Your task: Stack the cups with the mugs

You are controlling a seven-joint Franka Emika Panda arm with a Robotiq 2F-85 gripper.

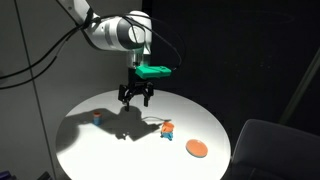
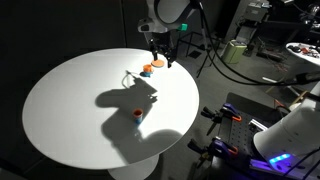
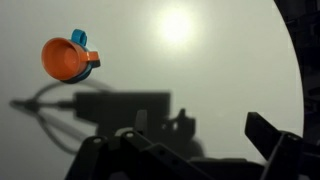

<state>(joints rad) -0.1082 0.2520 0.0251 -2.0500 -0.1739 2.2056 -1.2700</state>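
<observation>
The cup [image 1: 96, 116] is a tiny red-orange and blue piece standing alone on the round white table [image 1: 110, 150]; it also shows in an exterior view [image 2: 138, 115]. The mugs [image 1: 167, 130], orange above and light blue below, stand further along, and show in an exterior view [image 2: 145, 71]. The wrist view shows an orange mug on a light blue one [image 3: 68, 57] from above at the upper left. My gripper [image 1: 135, 96] hangs open and empty above the table between the two pieces, seen also in an exterior view [image 2: 161, 56] and in the wrist view [image 3: 200, 150].
A flat orange disc [image 1: 197, 148] lies near the table's edge beside the mugs, and in an exterior view [image 2: 157, 63] sits just under the gripper. The arm casts a large shadow [image 1: 125, 125] on the table. A dark chair [image 1: 275, 150] stands off the table.
</observation>
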